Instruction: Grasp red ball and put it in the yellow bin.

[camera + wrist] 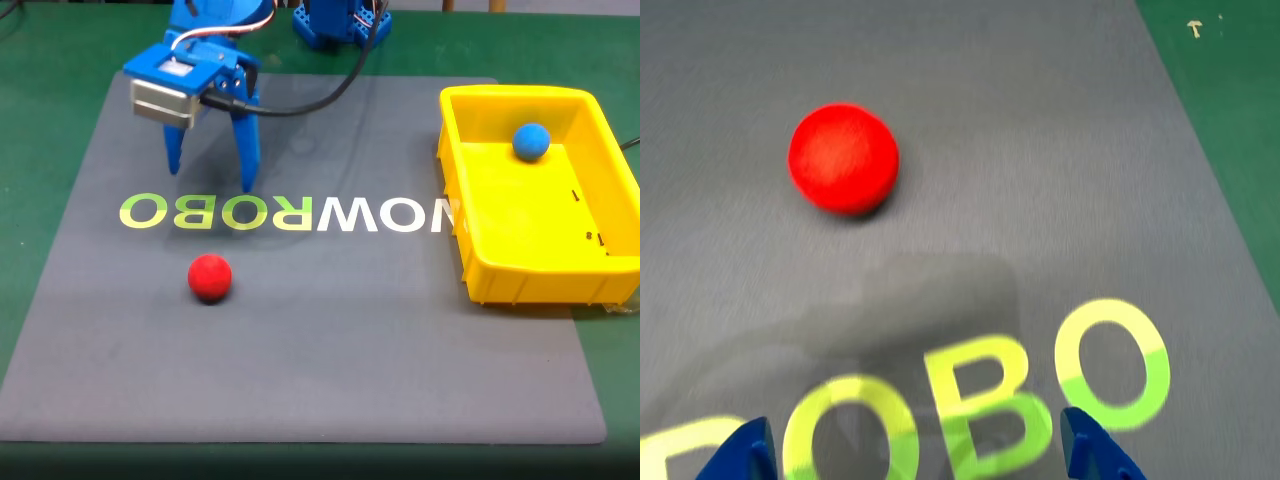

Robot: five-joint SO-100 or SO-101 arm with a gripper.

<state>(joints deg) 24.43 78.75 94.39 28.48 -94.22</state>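
Red and faintly fuzzy, the small matte ball (210, 277) lies alone on the grey mat (330, 330), probably light, soft and prone to roll, best pinched across its middle by the blue gripper (210, 180), whose jaws hang spread behind it.

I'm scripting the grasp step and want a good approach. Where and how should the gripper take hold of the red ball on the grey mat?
Grip the red ball across its widest middle, coming down from above. It is a plain sphere sitting free on the grey mat, nothing beside it, so any finger direction works. The open gripper hangs short of it, over the lettering; probably move forward first so the fingers straddle it.
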